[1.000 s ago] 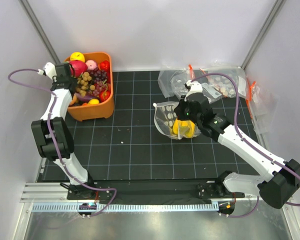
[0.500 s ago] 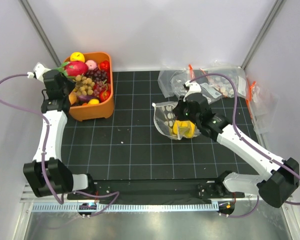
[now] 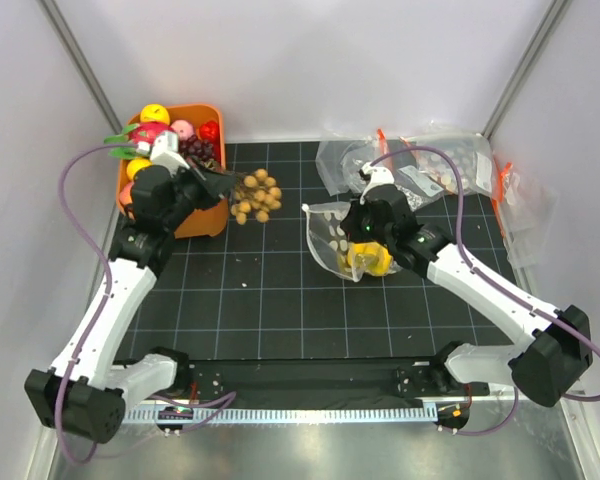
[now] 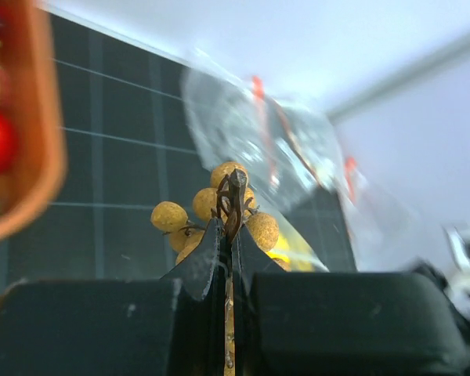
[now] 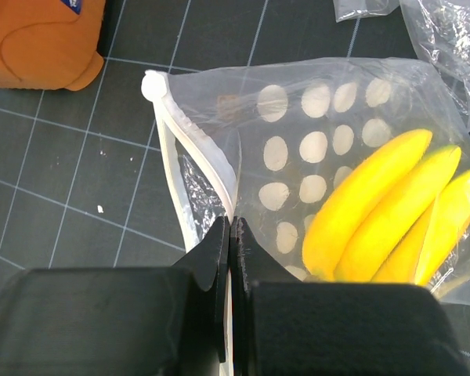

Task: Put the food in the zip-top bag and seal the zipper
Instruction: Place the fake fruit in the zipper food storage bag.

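Observation:
My left gripper (image 3: 218, 186) is shut on the stem of the cluster of small brown round balls (image 3: 255, 195) and holds it in the air between the basket and the bag; in the left wrist view (image 4: 229, 223) the balls (image 4: 219, 207) hang just past the fingertips. My right gripper (image 3: 352, 226) is shut on the upper lip of the zip-top bag (image 3: 332, 240), holding its mouth open toward the left. In the right wrist view (image 5: 230, 227) the white zipper (image 5: 172, 133) curves open and the yellow banana bunch (image 5: 392, 211) lies inside the bag (image 5: 313, 133). The peach (image 3: 183, 129) sits in the basket.
The orange basket (image 3: 202, 219) at the back left holds a magenta dragon fruit (image 3: 152, 133), dark grapes, a yellow fruit and red pieces. Several spare clear bags (image 3: 430, 170) lie crumpled at the back right. Frame posts stand at both back corners.
My left gripper has lifted the brown ball cluster out of the basket and carried it right, toward the bag. The right gripper keeps its hold on the bag's lip.

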Robot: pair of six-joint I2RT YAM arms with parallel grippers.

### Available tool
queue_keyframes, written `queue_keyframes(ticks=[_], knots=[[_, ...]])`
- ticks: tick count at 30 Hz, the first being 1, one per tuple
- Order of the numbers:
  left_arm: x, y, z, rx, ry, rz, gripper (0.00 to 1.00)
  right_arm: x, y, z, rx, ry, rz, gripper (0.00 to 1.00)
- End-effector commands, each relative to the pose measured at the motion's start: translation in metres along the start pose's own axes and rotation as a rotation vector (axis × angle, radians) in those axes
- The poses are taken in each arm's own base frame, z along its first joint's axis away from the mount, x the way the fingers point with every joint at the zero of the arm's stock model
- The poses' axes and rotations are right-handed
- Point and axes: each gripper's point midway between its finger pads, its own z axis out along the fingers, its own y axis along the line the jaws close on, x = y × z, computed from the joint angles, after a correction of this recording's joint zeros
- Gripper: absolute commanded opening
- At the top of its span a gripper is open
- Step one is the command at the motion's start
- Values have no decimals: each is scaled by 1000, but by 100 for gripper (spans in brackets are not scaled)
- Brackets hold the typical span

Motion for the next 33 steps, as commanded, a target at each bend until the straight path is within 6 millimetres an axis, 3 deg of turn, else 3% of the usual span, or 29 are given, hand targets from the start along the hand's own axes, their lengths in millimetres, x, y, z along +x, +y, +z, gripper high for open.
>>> queue_keyframes(ticks=[1,7,9,13,21,33], knots=[[10,-54,-22,190,11,63,0,-27,18,-9,-61,-55,21,1],[58,-109,-41,372,107,79,0,-29,24,-14,-86,-42,36,1],[78,-119,-44,409,152,70,0,-32,26,-18,-95,-48,49,1],[91,-134,-44,487,140,43,0,-38,28,-24,-96,-55,74,1],[117,-126,-26,471,205,39,0,-48,31,-37,-106,-94,128,1],[159,-104,7,362,315,69,0,-47,31,-39,-113,-93,129,1]])
